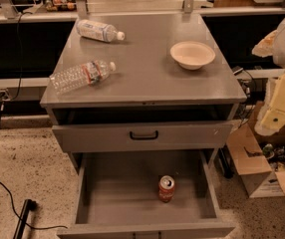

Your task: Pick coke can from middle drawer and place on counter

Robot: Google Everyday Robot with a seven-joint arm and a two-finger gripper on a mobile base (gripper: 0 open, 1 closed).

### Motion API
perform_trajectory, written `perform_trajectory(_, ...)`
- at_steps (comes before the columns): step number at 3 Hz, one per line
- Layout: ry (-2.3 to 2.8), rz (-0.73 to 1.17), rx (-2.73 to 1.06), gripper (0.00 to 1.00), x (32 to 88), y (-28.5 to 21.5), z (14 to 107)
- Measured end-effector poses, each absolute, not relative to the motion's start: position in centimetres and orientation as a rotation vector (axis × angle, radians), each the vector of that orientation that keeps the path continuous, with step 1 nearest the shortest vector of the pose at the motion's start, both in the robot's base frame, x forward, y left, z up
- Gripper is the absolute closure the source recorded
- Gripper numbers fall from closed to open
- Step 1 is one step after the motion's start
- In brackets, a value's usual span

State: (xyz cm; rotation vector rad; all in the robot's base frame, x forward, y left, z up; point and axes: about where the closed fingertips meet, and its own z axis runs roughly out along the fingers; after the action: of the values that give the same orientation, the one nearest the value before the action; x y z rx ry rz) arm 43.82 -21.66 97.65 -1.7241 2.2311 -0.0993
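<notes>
End effector (pixel 277 111) at right edge, partly cut off, middle drawer (pixel 117 193) front cropped below

Two bottles (pixel 100 31) (pixel 82 75); one bowl (pixel 192 54), can (pixel 166 188), tool (pixel 276 114)

Landmark: a white bowl (pixel 192 55), standing upright.

Left of the bowl and farther back, a clear water bottle (pixel 100 31) lies on its side, white cap toward the bowl. Left and nearer, a second bottle (pixel 81 75) lies likewise.

Below the bowl is a grey drawer front (pixel 97 137) with a black bar handle (pixel 143 135).

Right of and below the bowl, a cardboard box (pixel 254 166) sits open on the speckled floor (pixel 28 163), perhaps holding packaging.

Far below-left runs a black cable (pixel 3 190).

Behind the bowl stands a pale shelf (pixel 132 4).

The gripper (pixel 277 108) hangs right of the bowl, at the frame edge.
</notes>
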Motion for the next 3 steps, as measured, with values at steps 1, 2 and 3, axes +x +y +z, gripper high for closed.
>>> perform_trajectory(1, 2.231, -0.099, -1.724, 0.0, 43.8, -21.7, 97.6)
perform_trajectory(2, 2.3, -0.005, -1.703, 0.0, 44.6, -22.4, 94.1)
perform_trajectory(3, 2.252, 0.141, -1.714, 0.0, 43.1, -21.0, 90.1)
